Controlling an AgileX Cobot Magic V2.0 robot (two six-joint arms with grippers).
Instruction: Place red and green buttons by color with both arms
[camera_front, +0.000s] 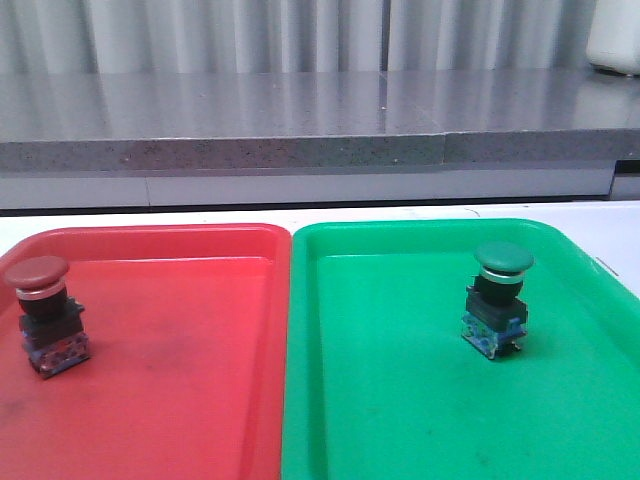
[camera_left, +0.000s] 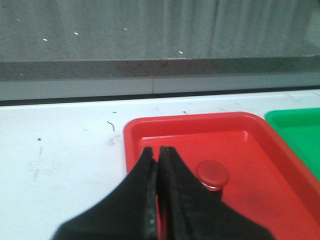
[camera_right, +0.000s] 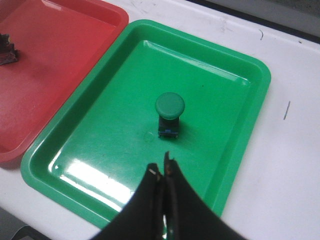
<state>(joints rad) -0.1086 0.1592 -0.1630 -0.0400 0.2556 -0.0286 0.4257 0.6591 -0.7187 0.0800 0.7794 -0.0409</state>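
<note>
Two trays side by side on the white table (camera_front: 150, 213), rims touching: red tray (camera_front: 180, 400) on my left, green tray (camera_front: 400, 420) on my right. Red tray holds one button, the red button (camera_front: 45, 312), upright, near the tray's left side. Green tray holds one button, the green button (camera_front: 498, 298), upright, toward the right of its tray. Count: two trays, two buttons, one per tray, each colour matched. Both buttons show mushroom cap, silver collar, dark body, blue base.

My left gripper (camera_left: 158, 152): jaws pressed together, nothing between them. It hangs over the near edge of the red tray; the red button's cap sits just beyond and to one side of the tips, apart from them.

My right gripper (camera_right: 161, 170): jaws closed tip to tip, empty. It is above the green tray's floor; the green button stands a short way ahead of the tips, not touching. Neither gripper appears in the front view.
</note>
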